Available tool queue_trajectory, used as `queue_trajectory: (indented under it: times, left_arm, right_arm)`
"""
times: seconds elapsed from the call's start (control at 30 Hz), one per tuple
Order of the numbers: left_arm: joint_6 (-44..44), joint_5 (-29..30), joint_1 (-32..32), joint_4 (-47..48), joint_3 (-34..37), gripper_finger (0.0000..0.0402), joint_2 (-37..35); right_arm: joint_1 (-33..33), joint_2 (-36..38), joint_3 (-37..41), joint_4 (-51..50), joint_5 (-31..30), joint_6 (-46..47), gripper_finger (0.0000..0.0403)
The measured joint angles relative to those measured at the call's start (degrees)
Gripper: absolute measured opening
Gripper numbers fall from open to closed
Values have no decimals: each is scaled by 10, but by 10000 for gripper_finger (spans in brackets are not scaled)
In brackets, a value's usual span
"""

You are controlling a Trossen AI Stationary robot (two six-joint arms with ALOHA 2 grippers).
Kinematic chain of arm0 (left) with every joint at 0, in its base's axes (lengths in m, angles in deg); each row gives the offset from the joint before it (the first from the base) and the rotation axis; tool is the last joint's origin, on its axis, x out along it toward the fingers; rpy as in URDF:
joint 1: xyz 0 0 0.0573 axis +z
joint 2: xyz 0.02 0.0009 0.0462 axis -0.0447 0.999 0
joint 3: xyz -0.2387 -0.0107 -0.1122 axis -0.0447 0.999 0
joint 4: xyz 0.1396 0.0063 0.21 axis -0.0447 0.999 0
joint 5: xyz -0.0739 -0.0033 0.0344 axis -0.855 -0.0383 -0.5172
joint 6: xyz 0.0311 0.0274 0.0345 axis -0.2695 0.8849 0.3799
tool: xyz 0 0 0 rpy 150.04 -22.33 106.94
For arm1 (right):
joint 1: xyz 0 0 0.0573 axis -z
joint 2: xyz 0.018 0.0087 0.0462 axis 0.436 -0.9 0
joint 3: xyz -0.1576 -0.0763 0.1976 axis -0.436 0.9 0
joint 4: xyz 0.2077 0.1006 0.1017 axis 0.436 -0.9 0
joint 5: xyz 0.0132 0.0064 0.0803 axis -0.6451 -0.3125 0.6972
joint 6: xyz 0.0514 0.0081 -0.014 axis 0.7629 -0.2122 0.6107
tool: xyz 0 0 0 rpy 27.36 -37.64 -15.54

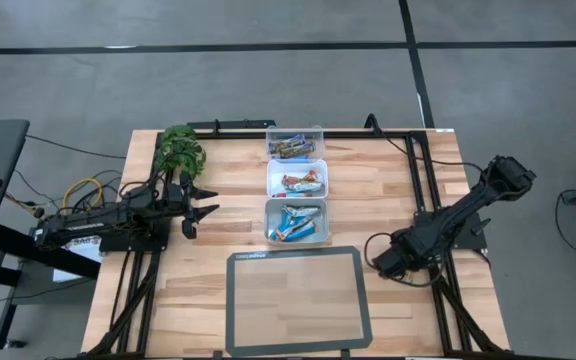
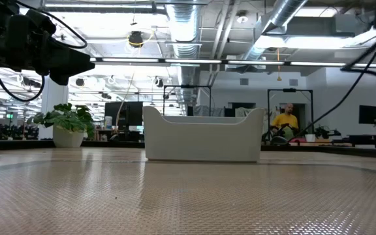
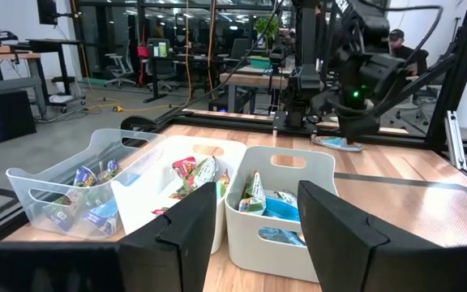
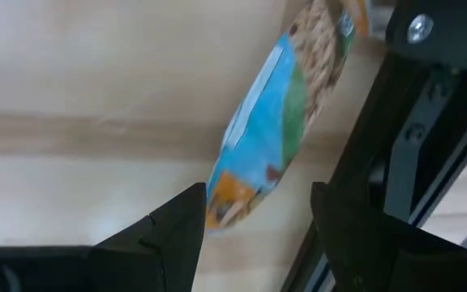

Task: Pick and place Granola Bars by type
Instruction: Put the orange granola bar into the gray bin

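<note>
Big open workshop behind this one, and a light wooden table point(image 1: 208, 260) with a dark-framed mat point(image 1: 298, 345) at the near edge. The thing that matters: one stray blue, green and tan wrapped granola bar point(image 4: 278, 122) lying flat on the wood on the right side, close to the black frame rail point(image 4: 412, 154). The right gripper point(image 1: 380, 262) hangs directly over it, fingers point(image 4: 164, 235) spread apart, nothing between them. In the right wrist view the bar runs lengthwise away from the gripper at a slant, with its near end just between the fingertips — so I'd guess a straight drop and squeeze across the narrow width is the move, though that rail beside it looks tight.

Going outward, the rest of the bars sit in three plastic tubs point(image 1: 295, 221) lined up in a row mid-table, blue-wrapped ones in the tub nearest the mat. The left gripper point(image 1: 200, 210) waits well off to the left beside a green leafy plant point(image 1: 179, 150), also spread and empty — way farther from the stray bar, so the right arm is clearly the one for it.
</note>
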Motion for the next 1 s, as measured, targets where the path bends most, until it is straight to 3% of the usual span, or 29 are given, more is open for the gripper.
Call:
queue_trajectory:
  times: [0.47,0.87,1.0]
  left_arm:
    - [0,0,0,0,0,167,0]
    - [0,0,0,0,0,167,0]
    - [0,0,0,0,0,167,0]
  right_arm:
    - [8,3,81,117,-4,-5,202]
    - [43,7,78,158,-29,-60,37]
    - [65,17,56,199,-107,-104,22]
